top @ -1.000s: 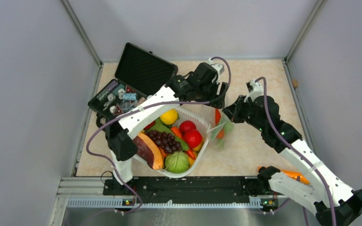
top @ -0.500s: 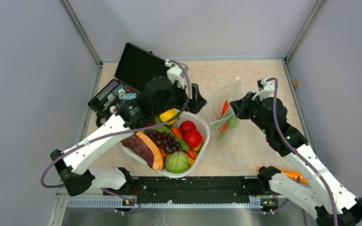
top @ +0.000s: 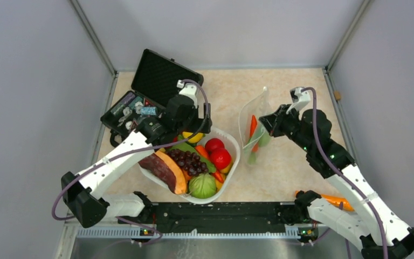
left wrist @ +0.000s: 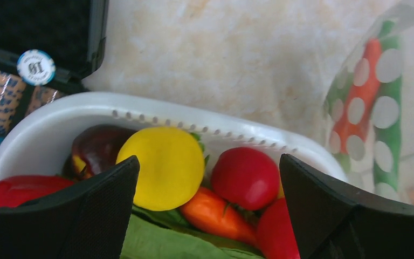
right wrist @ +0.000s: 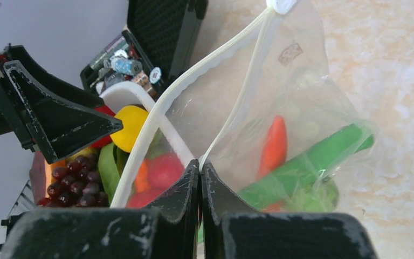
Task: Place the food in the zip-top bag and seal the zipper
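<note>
Yellow lemon (left wrist: 161, 167) at the far rim of the white basket (left wrist: 59, 127) should be straddled squarely by the wide-spread, empty left hand (left wrist: 209, 161) before closing, while the zip-top bag (right wrist: 296, 91), upright beside the basket toward the far edge of the counter (top: 226, 86), is held open at its mouth by the clenched right hand (right wrist: 200, 167).

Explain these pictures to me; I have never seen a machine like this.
Two robot arms stand at the near edge of a table, each ending in a two-finger gripper. The wide picture looks down from above; the other two come from cameras on the wrists, so the black wedges at their bottom edges are the fingers. On the table sit a white basket of toy fruit and vegetables, an open black case and a clear bag. The right gripper is shut on the bag's rim, and its mouth stands open; a carrot and a green pod lie inside. The left gripper hangs open over the basket, above a lemon and a tomato, holding nothing.
</note>
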